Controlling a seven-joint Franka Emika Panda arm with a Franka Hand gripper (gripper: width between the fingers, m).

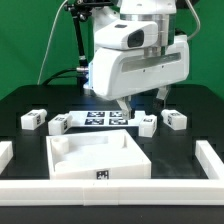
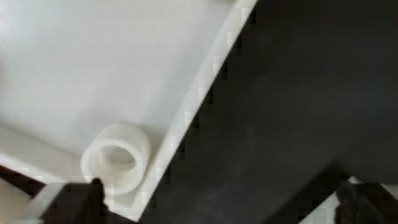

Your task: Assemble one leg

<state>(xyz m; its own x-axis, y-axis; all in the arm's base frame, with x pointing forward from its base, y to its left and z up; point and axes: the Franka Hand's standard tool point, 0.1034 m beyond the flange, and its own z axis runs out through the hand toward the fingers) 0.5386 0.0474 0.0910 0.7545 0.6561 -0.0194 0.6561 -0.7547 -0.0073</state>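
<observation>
Several small white legs with tags lie in a row on the black table: two at the exterior view's left [image 1: 34,119] [image 1: 58,124] and two at its right [image 1: 147,123] [image 1: 174,119]. My gripper [image 1: 143,107] hangs open and empty above the front right of the table, near the right pair and above the right edge of the large white square tray-like piece [image 1: 97,158]. In the wrist view, the gripper [image 2: 214,208] is open. Its dark fingertips [image 2: 71,202] straddle that piece's edge [image 2: 196,90], close to a round corner socket [image 2: 121,158]. No leg shows in the wrist view.
The marker board [image 1: 100,118] lies flat between the two pairs of legs, partly under my arm. White border walls run along the left [image 1: 5,152], right [image 1: 210,160] and front [image 1: 110,192] of the black table [image 2: 302,110].
</observation>
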